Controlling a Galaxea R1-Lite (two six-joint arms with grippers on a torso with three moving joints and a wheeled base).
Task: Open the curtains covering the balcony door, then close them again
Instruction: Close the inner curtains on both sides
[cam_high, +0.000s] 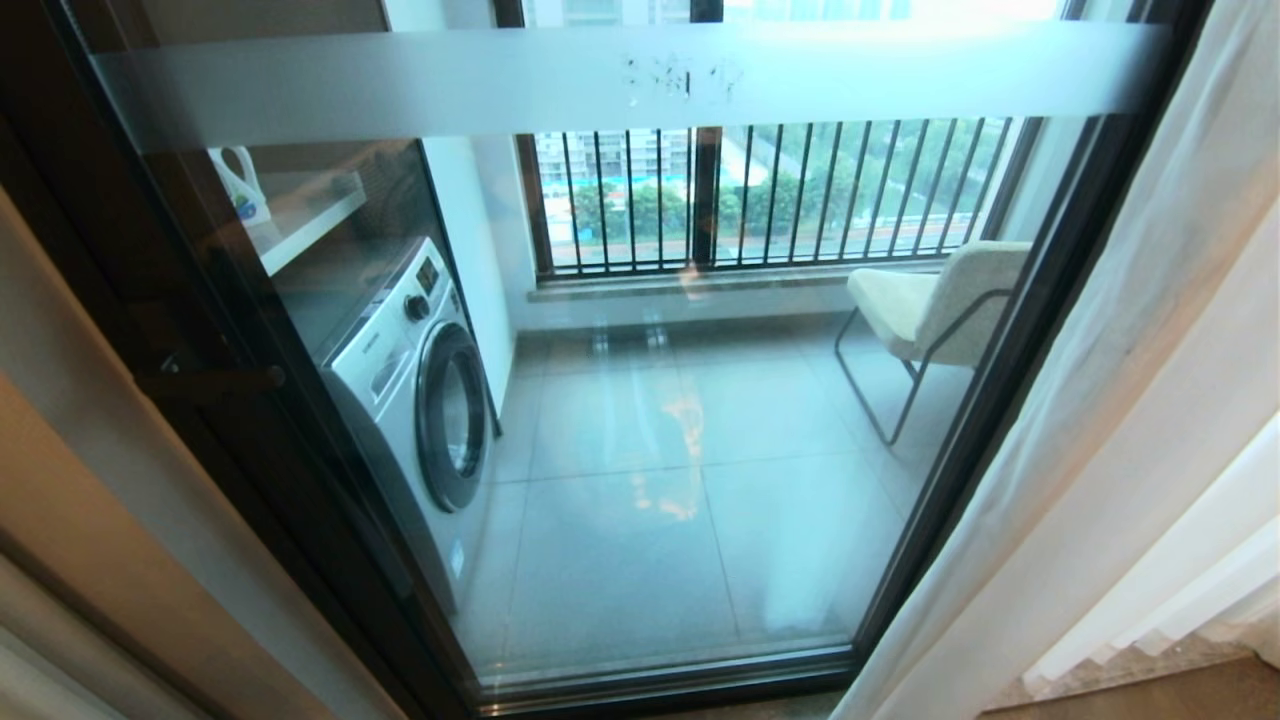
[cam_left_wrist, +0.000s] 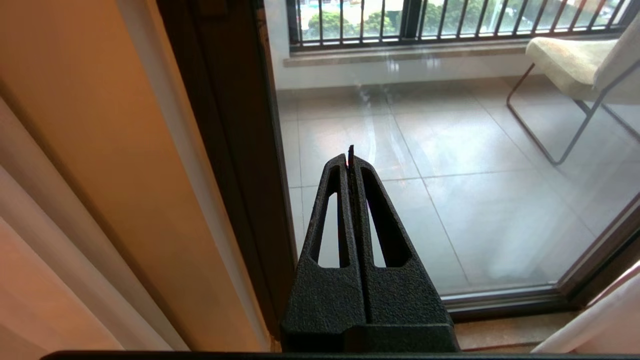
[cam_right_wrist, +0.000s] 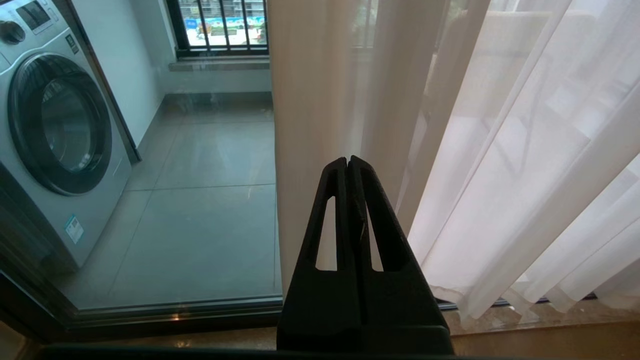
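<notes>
One sheer curtain (cam_high: 1080, 420) – folds vertical – beside balcony door (cam_high: 640, 400).

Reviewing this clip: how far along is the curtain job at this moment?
Done, by the look of it: the curtains hang gathered to the right, leaving the balcony door glass uncovered. In hand: nothing; the left gripper and right gripper are shut, gripping no fabric. Left: drawing the curtains back across the glass.
</notes>
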